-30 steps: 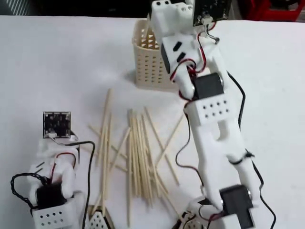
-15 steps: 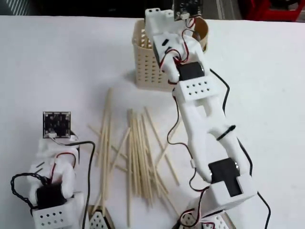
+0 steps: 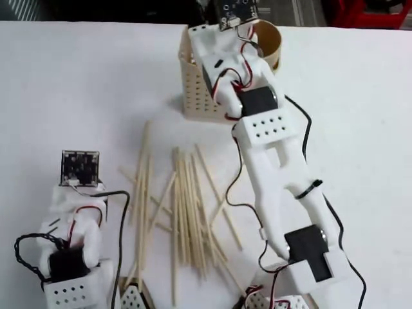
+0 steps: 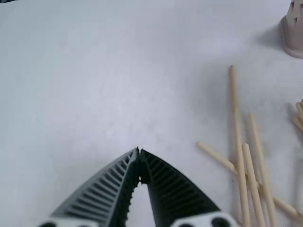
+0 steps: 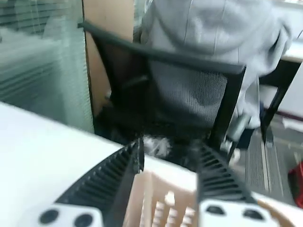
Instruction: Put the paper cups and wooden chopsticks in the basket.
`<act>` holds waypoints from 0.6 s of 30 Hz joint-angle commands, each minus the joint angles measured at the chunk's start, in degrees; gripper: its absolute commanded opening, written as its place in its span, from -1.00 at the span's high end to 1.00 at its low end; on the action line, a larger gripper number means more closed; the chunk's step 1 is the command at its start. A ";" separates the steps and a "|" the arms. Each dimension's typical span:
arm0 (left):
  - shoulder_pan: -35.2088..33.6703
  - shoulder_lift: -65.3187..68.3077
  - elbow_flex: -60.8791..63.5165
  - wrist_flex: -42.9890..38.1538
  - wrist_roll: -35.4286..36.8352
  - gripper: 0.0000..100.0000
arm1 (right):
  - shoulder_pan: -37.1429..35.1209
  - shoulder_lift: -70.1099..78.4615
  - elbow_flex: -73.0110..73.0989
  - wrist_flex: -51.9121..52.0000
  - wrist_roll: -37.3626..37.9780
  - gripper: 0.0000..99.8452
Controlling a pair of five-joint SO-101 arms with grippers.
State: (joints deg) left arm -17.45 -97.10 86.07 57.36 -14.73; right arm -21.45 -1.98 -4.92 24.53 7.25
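Left hand (image 4: 139, 153) is closed tip to tip, empty, low over the worktop (image 3: 77, 84). Chopsticks (image 3: 183, 206) lie scattered mid-worktop. The basket (image 3: 196, 90) stands farther back, with the right hand (image 5: 170, 144) wide open and empty above it. A cup (image 3: 269, 42) is at the basket's right end.

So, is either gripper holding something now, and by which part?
Nothing is held. The left gripper is shut and empty; the right gripper is open above the basket, with nothing in it.

No legible txt, labels or nos. anywhere
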 commanded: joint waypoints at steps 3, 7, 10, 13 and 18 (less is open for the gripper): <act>-0.66 -0.66 -0.79 -0.26 -0.62 0.95 | -0.31 -9.19 -2.46 10.86 0.79 0.63; -0.48 -0.66 -4.13 -0.09 -0.62 0.95 | -0.31 -15.87 -2.46 24.84 0.79 0.63; -0.31 -0.40 -6.33 -0.09 -0.62 0.95 | -0.31 -19.56 -2.37 36.88 0.79 0.63; -0.22 -0.31 -8.53 0.00 -0.79 0.95 | -0.31 -22.90 -2.37 48.75 0.88 0.63; 3.56 -0.31 -15.47 5.54 -5.19 0.95 | 0.13 -25.45 -2.37 61.41 0.79 0.63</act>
State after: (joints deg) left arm -17.27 -97.10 78.33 58.24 -17.01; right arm -21.54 -24.84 -4.92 80.00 7.69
